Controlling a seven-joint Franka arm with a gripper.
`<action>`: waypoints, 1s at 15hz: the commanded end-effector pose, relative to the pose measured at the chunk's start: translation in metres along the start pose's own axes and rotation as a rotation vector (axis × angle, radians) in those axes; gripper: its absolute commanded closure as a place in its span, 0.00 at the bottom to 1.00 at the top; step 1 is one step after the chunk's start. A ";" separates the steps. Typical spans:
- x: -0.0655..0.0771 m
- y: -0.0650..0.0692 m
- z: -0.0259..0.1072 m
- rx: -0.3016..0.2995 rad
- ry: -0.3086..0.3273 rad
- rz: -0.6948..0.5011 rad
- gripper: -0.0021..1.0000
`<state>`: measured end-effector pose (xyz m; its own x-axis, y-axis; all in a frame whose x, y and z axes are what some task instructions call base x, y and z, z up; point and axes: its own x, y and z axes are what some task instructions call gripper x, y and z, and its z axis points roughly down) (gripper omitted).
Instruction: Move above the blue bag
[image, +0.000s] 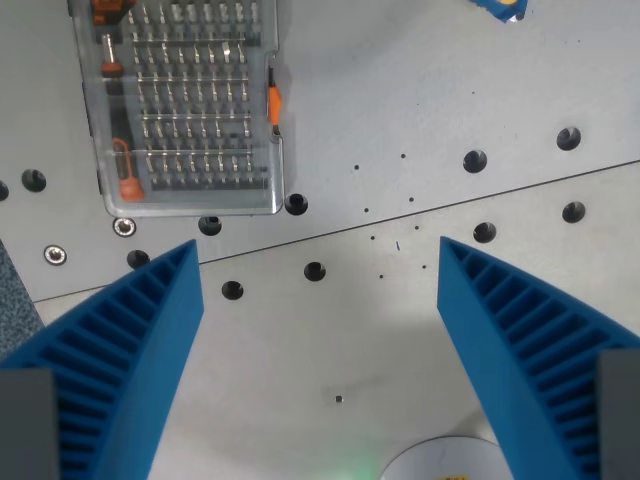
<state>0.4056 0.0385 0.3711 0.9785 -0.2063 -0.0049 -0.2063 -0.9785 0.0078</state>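
tool (315, 330) open, empty, over bare worktop (400, 90) | blue bag (500, 8) only a corner showing, far right at top edge | bit set case (180, 100) far left | judgement: approach barely begun, tool must travel far-right

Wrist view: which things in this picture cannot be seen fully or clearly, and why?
- Blue bag: only a small corner shows; the top edge of the wrist view cuts off the rest.
- Clear bit case: its upper part is cut off by the top edge; the bits inside are too small to tell apart.
- White round object: cut off by the bottom edge, partly behind a blue finger.
- End effector: only the fingers show, open with nothing between them.
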 end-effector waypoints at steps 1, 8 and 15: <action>0.000 0.000 -0.002 0.001 0.004 0.001 0.00; 0.001 0.001 0.000 -0.001 0.005 -0.038 0.00; 0.009 0.005 0.014 -0.008 0.017 -0.189 0.00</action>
<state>0.4117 0.0364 0.3600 0.9894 -0.1446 -0.0137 -0.1445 -0.9894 0.0119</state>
